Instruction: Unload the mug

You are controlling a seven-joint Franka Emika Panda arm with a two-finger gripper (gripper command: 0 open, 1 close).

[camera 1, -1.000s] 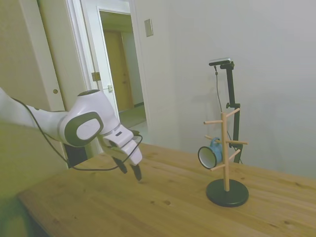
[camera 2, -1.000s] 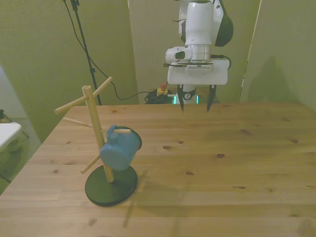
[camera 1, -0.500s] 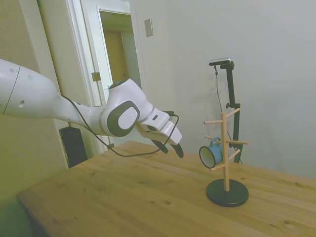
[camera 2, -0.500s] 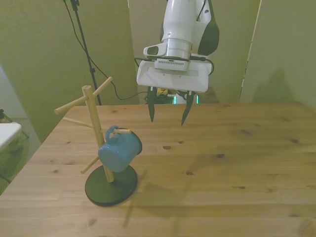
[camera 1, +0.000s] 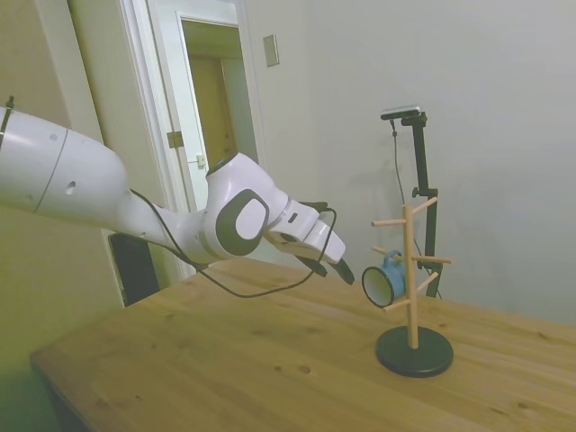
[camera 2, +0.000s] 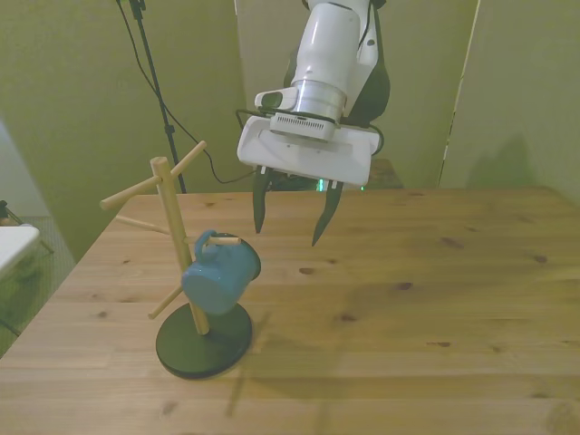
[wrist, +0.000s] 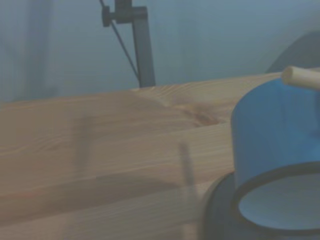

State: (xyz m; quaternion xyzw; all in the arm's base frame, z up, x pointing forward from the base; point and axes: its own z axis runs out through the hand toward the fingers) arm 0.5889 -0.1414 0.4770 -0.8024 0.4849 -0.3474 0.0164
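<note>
Table (camera 2: 435,308): wooden planked surface with visible knots, spanning the full width of the front view and carrying the peg stand.

Arm (camera 1: 81,184): my white jointed body enters from the side view's left and extends out over the table, raised clear of the wood, with a dark cable looping beneath the wrist.

Peg stand (camera 2: 177,240): one upright wooden post with angled pegs on a round dark base (camera 2: 205,340). It stands on the table toward the front view's left, near the table's edge on that side. In the side view the peg stand (camera 1: 412,270) lies ahead of my fingertips.

Gripper (camera 2: 288,216): my jaws are spread wide apart and hold nothing. Both dark fingers (camera 2: 260,204) point downward and hang above the table without touching it. In the side view my gripper (camera 1: 335,267) is near the mug's open mouth but apart from it.

Mug (camera 2: 217,274): light blue, hung by its loop handle on a middle peg of the stand, tilted, body clear of the base below. In the side view the mug (camera 1: 383,282) shows a white inside and a thin dark rim, with the mouth turned toward my gripper. In the wrist view the mug (wrist: 270,130) appears close and blurred, with a wooden peg tip (wrist: 300,77) above it.
</note>
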